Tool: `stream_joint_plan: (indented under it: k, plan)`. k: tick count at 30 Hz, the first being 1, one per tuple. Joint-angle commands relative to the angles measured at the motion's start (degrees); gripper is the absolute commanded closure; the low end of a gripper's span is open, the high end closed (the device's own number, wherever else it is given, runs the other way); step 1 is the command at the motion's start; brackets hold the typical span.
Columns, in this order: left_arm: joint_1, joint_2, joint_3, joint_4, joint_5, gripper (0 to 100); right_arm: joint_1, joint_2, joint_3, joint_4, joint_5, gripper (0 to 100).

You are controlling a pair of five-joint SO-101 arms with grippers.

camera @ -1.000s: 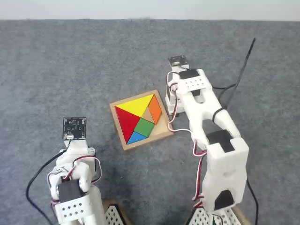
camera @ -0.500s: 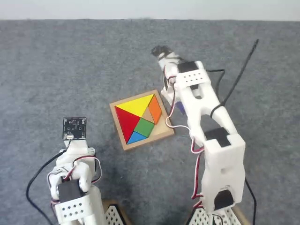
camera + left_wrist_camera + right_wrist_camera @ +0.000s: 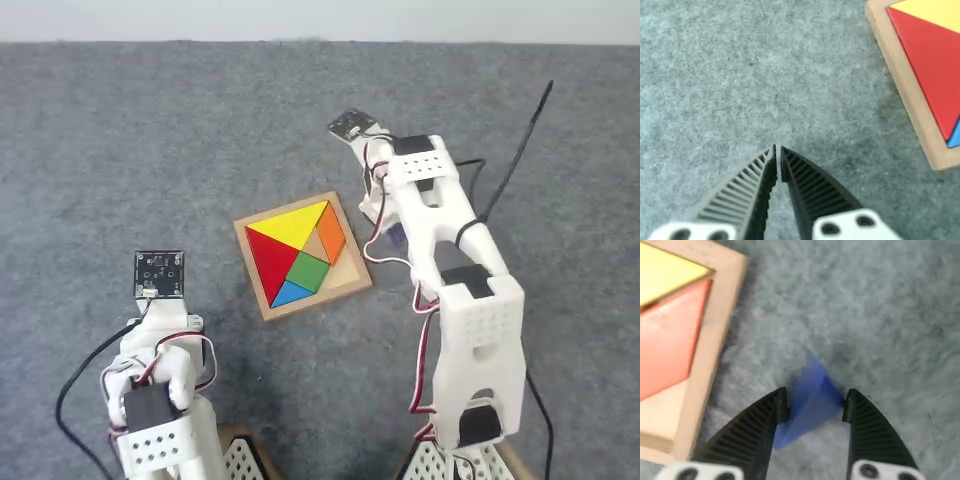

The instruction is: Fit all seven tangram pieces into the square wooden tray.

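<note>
Blue triangle (image 3: 809, 407) clamped between right gripper (image 3: 815, 392) fingers (just beside tray (image 3: 715, 340) edge); left gripper (image 3: 778, 148) closed.

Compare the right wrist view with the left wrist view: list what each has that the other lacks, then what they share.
Right wrist view: the right gripper closed on a blue triangle that rests on the carpet beside the tray, plus the orange piece and a bare patch of tray floor.
Left wrist view: the left gripper, shut over bare carpet, plus the red piece.
Both: the tray's wooden rim, the yellow piece and the grey carpet.
</note>
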Motion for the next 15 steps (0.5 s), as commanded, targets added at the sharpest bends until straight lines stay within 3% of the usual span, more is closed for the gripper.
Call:
stream_joint_plan:
  k: [1, 5, 9, 15]
  plan:
    - [-0.18, -1.05, -0.48, 0.26, -0.53, 98, 1.80, -0.31, -1.76, 0.48, -3.87, 81.3]
    - [-0.18, -1.05, -0.48, 0.26, -0.53, 98, 1.71, -0.40, -1.49, 1.01, -5.98, 85.4]
    - [-0.18, -1.05, -0.48, 0.26, -0.53, 98, 1.45, -1.01, -1.85, 1.54, -11.08, 98.6]
    - [-0.18, -1.05, -0.48, 0.26, -0.53, 98, 1.27, -3.82, -5.36, 8.48, -18.29, 99.1]
